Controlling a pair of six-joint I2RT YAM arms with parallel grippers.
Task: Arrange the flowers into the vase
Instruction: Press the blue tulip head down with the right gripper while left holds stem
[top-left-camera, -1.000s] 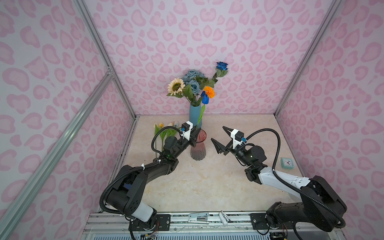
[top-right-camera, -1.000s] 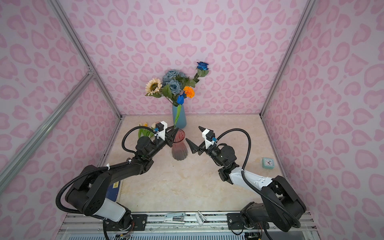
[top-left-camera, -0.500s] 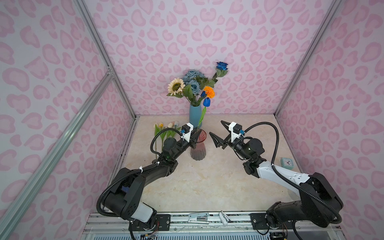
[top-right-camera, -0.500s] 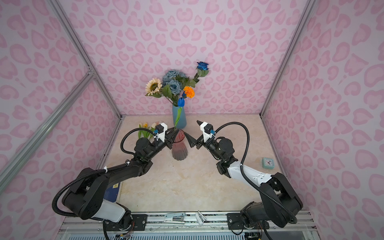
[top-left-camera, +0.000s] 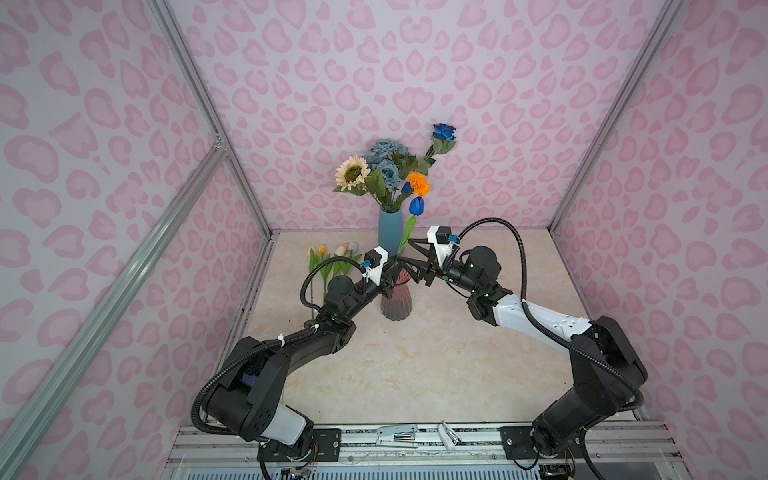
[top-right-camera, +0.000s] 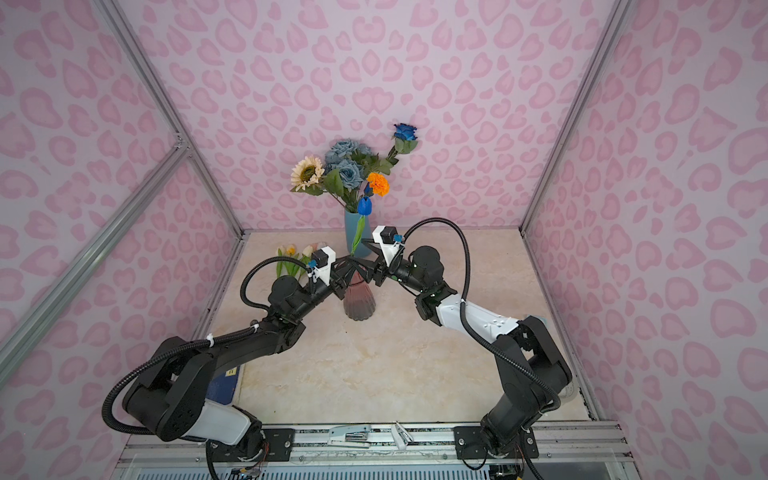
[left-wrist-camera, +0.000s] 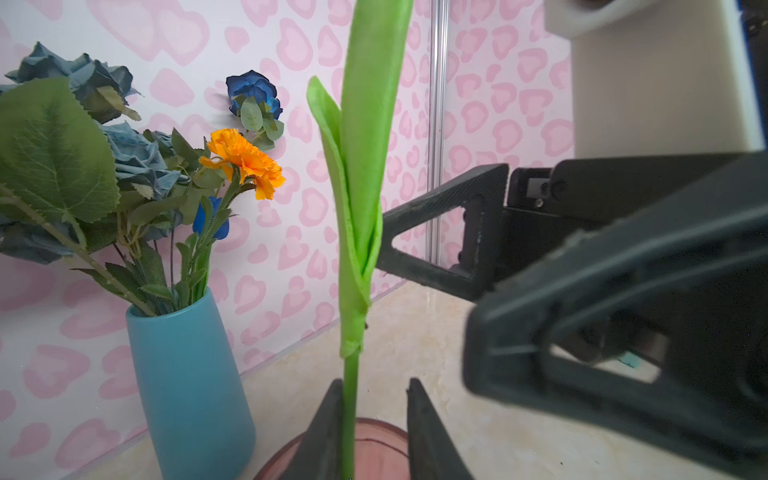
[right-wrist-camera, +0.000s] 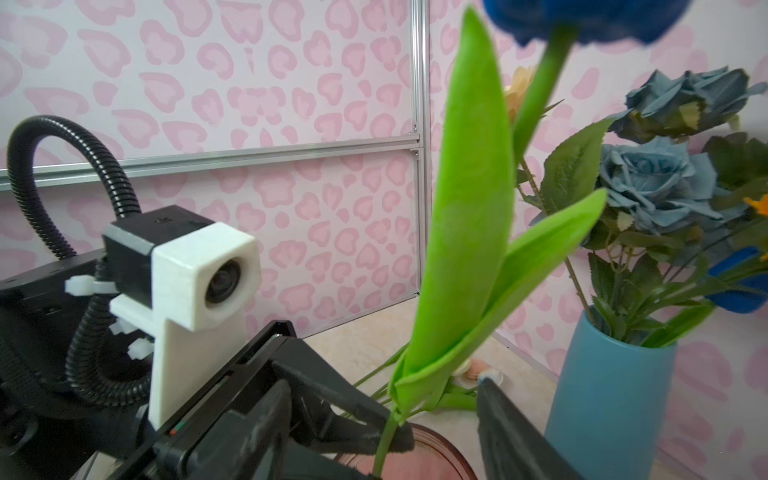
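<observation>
Whereas a second ago the right pincer (top-left-camera: 405, 250) hung clear to the right of the ribbed pink vase (top-left-camera: 395, 301), it has now reached leftward to the vase mouth. Its jaws are spread to either side of the green stem (left-wrist-camera: 350, 395) of the blue tulip (top-left-camera: 417, 206) without touching it, as the right wrist view shows. The left pincer (left-wrist-camera: 376, 388) has scarcely moved and stays at the same stem just above the rim, jaws drawn narrow. In the left wrist view the stem lies against one finger with a slit of daylight to the other, so a true pinch cannot be confirmed. The tulip stands nearly upright over the pink vase at mid-table (top-left-camera: 415, 365), its lower end dropping toward the mouth; how deep it sits is hidden. At the far edge the blue vase (top-left-camera: 390, 232) carries the cream sunflower (top-left-camera: 352, 172), dusty-blue roses (top-left-camera: 386, 156), bright blue rose (top-left-camera: 444, 132) and orange marigold (top-left-camera: 418, 183). More tulips (top-left-camera: 322, 249) lie on the table at far left. The second pincer's arrival probably marks a hand-over or a two-armed steadying of the stem. On that reading this tulip is close to seated, while the lying tulips remain to be placed.
</observation>
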